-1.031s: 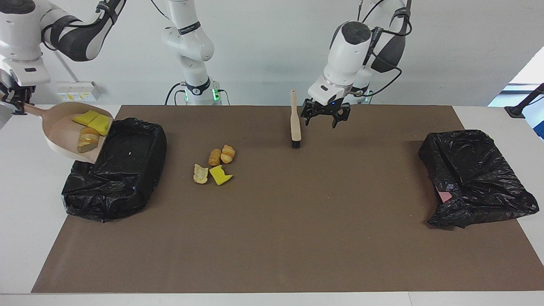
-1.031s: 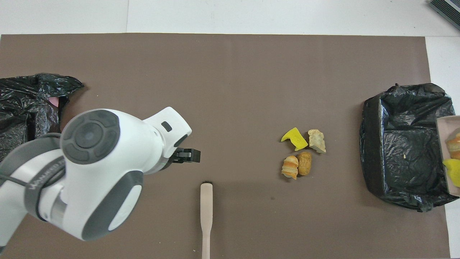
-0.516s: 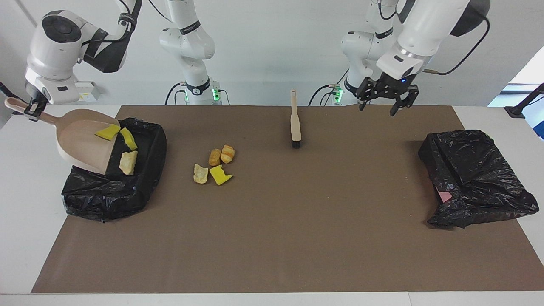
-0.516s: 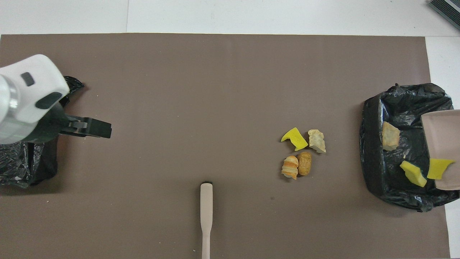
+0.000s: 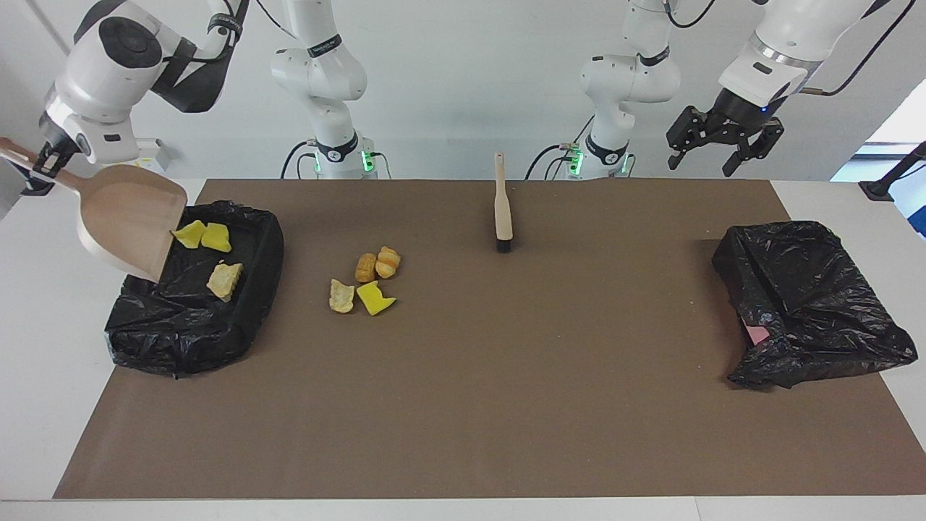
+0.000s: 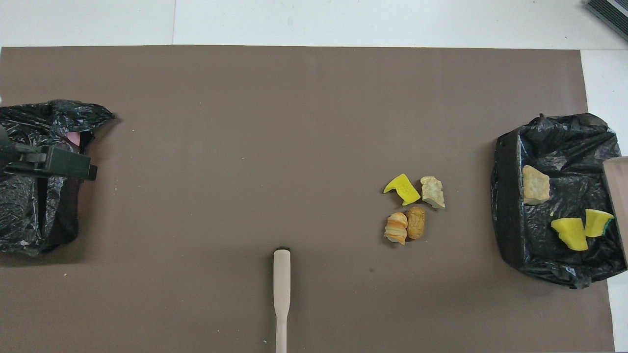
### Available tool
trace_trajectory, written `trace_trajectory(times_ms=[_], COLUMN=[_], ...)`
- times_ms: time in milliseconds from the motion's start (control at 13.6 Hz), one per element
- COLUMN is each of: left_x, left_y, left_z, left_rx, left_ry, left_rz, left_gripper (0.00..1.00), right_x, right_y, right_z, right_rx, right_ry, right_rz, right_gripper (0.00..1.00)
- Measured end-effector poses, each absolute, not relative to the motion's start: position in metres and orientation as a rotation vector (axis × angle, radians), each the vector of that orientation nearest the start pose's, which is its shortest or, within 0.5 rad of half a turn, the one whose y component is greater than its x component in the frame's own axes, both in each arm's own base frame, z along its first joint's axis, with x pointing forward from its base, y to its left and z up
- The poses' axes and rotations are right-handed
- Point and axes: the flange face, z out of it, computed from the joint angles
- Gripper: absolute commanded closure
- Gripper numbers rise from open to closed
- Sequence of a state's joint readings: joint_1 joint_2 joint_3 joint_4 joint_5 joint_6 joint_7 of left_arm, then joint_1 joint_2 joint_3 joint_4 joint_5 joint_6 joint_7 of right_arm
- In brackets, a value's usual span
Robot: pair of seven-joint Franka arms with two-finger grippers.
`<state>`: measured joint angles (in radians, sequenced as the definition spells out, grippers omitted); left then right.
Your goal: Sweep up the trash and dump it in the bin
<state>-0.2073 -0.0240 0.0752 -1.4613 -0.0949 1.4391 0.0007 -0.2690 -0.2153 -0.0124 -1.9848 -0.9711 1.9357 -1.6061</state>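
White worktop carried brown mat, white wall at robots' end. Four scraps on mat, three in bin. Brush lay nearby. Right tool clenched dustpan handle over bin; left tool released, raised.

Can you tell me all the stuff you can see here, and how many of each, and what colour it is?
Scraps on the mat: four, one yellow and three tan-brown, clustered between the brush and the bin.
Scraps in the bin: three, two yellow and one tan.
Bin: one, lined with black plastic, at the right arm's end of the table.
Black bag: one, crumpled, at the left arm's end, with a bit of pink showing.
Brush: one, pale wooden handle with dark bristles, lying on the mat near the robots.
Mat: one, brown, covering the table.
Dustpan: one, beige, tipped over the bin.
Right end effector: shut on the dustpan's handle.
Left end effector: open, raised over the left arm's end of the table.
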Motion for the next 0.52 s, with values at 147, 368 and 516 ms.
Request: trace_trajectory(times_ms=[147, 368, 516], left_x=[0.532, 0.531, 0.526], left_y=[-0.074, -0.061, -0.061], left_z=[0.677, 0.684, 0.689], left_rx=[-3.225, -3.222, -3.221], left_ry=[0.271, 0.303, 0.321], left_rz=[0.008, -0.013, -0.013], left_gripper=[0.0, 0.0, 0.0], right_x=[0.472, 0.463, 0.459], right_y=[-0.171, -0.136, -0.108], right_z=[0.628, 0.654, 0.666], right_rx=[1.583, 1.634, 1.75], right_ry=[1.667, 1.589, 1.538], right_rz=[-0.841, -0.844, -0.779], right_gripper=[1.0, 1.0, 1.0])
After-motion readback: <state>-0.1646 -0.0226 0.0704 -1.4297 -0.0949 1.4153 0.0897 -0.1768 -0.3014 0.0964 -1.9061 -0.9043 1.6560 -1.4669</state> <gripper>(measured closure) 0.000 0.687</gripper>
